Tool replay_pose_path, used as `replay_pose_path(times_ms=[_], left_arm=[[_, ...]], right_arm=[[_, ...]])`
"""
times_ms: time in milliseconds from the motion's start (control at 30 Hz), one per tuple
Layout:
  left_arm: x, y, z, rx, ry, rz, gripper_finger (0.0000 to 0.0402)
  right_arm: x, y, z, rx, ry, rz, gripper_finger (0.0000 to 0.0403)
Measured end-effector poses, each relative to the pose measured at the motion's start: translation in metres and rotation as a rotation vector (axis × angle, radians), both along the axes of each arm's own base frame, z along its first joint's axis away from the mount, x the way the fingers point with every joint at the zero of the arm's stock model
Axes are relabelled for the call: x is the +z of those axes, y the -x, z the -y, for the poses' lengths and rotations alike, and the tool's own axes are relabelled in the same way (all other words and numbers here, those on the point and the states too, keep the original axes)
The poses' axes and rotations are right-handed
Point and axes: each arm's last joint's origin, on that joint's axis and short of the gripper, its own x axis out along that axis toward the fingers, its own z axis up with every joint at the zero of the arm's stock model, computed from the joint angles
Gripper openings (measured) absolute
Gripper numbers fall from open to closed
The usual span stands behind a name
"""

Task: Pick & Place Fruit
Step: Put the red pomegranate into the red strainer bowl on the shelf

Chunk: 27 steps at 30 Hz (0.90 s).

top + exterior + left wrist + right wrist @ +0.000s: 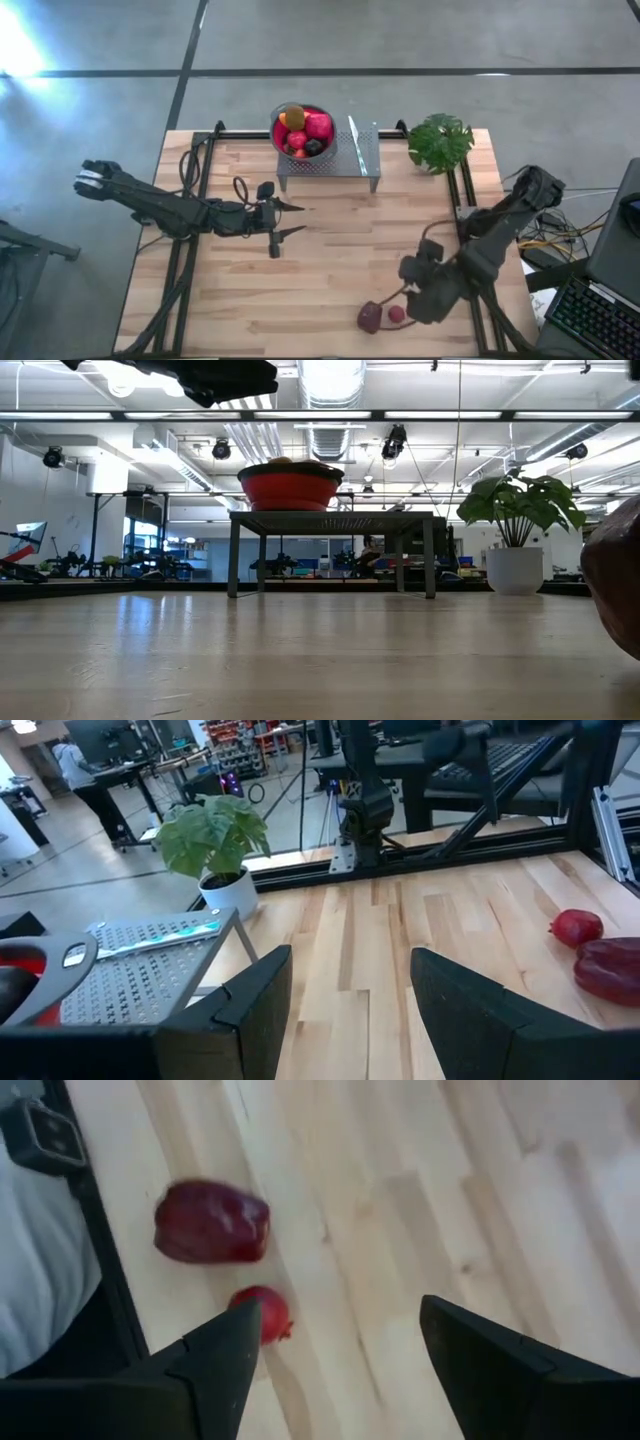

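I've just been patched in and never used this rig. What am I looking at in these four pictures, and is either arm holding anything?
Two dark robot arms work at a wooden table. One picture looks straight down, one looks level across the tabletop, and one comes from each wrist. At the far edge a bowl of toy fruit sits on a small metal stand, beside a potted plant. Two fruits lie loose near the front edge: a dark maroon fruit and a small red fruit. The right gripper hangs open beside them, holding nothing. The left gripper waits open mid-table, also empty.
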Motion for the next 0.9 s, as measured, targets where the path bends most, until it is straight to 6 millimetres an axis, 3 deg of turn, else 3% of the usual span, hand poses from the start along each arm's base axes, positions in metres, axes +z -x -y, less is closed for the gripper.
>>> replay_pose_path(times_ms=[267,900], left_arm=[[0.001,0.0,0.0,0.002,0.019,0.01,0.0211],[0.002,0.0,0.0,0.002,0.031,0.027,0.0211]], right_arm=[[-0.047,0.012,-0.022,-0.016,-0.044,-0.002,0.0303],[-0.12,-0.019,-0.063,0.025,-0.007,-0.194,0.0354]])
